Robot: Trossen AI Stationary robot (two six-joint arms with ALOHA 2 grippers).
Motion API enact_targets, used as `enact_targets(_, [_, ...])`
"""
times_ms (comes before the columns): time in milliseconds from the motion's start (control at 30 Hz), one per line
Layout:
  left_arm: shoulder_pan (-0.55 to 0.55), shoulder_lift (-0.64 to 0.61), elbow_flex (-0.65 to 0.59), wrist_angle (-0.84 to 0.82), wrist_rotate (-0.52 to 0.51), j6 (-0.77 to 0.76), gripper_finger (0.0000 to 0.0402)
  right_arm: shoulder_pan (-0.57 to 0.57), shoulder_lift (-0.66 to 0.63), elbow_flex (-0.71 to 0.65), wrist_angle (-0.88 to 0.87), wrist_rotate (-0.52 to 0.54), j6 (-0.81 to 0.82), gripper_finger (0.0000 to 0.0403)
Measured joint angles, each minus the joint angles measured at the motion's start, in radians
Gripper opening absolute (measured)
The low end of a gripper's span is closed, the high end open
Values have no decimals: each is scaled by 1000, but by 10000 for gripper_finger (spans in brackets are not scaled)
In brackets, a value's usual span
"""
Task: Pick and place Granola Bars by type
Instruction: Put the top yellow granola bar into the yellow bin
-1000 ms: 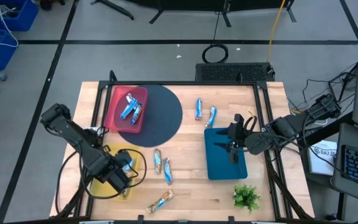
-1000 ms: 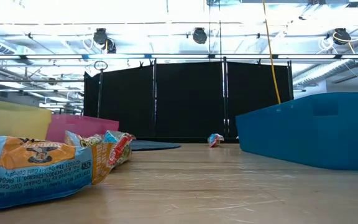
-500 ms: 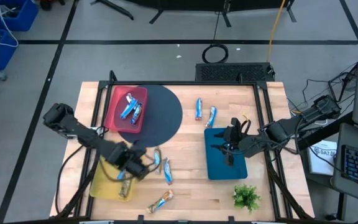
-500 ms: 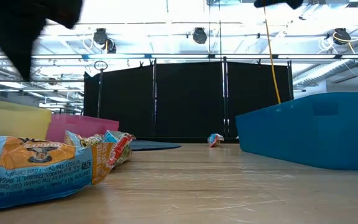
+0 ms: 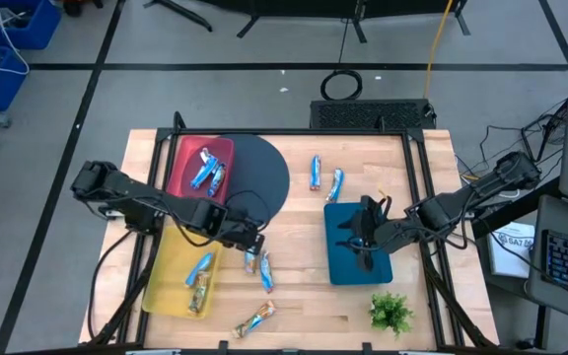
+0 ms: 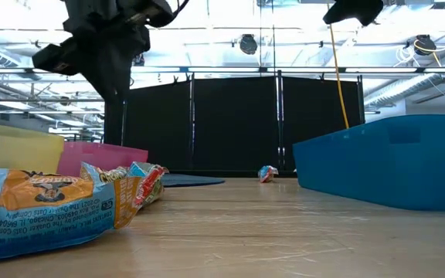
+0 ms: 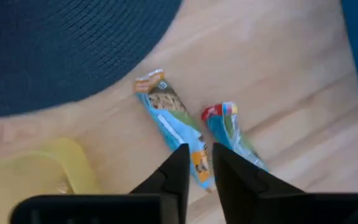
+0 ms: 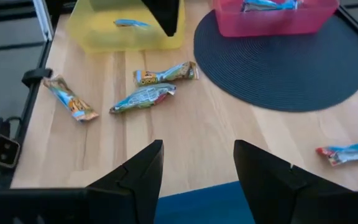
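Two granola bars [image 5: 249,259] [image 5: 265,272] lie flat side by side on the wood at the table's middle. In the left wrist view they are a tan-ended bar [image 7: 168,118] and a red-ended bar [image 7: 232,132]. My left gripper [image 5: 252,242] [image 7: 199,158] is moving just above them, empty, its fingers only a narrow gap apart. My right gripper [image 5: 363,240] [image 8: 197,146] hangs open and empty over the blue bin [image 5: 348,264]. Other bars lie in the yellow bin [image 5: 171,286], in the red bin [image 5: 187,170], near the far edge [image 5: 316,173] [image 5: 334,184] and near the near edge [image 5: 256,318].
A dark round mat [image 5: 264,182] lies under the red bin. A small green plant [image 5: 390,313] stands at the near right corner. Bare wood lies between the bar pair and the blue bin. In the low view a bar [image 6: 45,205] lies close in front.
My left gripper has swung from above the yellow bin toward the table's right and far side, and is still moving over the pair of bars at the middle. The yellow bin and the bars in it are uncovered now. My right gripper has drifted slightly over the blue bin.
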Motion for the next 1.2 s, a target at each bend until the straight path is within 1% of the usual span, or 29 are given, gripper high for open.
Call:
enact_targets(167, [-3,10,1,88,23,-62,134,0,0,0,0,0,-72,187])
enact_targets(267, [-5,20,1,111,25,-146,166,0,0,0,-1,-1,-98,187])
enact_targets(367, [-26,49,2,110,28,-214,187,0,0,0,1,-6,-104,187])
enact_targets(467, [-47,93,2,130,62,-250,200,0,0,0,2,-30,-133,187])
enact_targets(567, [-68,147,2,154,63,-309,203,0,0,0,3,-40,-146,187])
enact_targets(633, [-82,173,2,173,51,-317,200,0,0,0,3,-56,-153,187])
enact_targets(700, [-85,188,2,184,69,-319,196,0,0,0,2,-77,-158,187])
enact_targets(833, [-79,188,1,180,133,-384,194,0,0,0,-2,-85,-168,187])
enact_targets(900, [-76,187,1,171,155,-393,197,0,0,0,-2,-85,-176,187])
enact_targets(1100, [-75,184,1,163,154,-389,206,0,0,0,-1,-81,-192,187])
enact_targets(1200, [-78,184,1,161,134,-381,207,0,0,0,0,-80,-195,187])
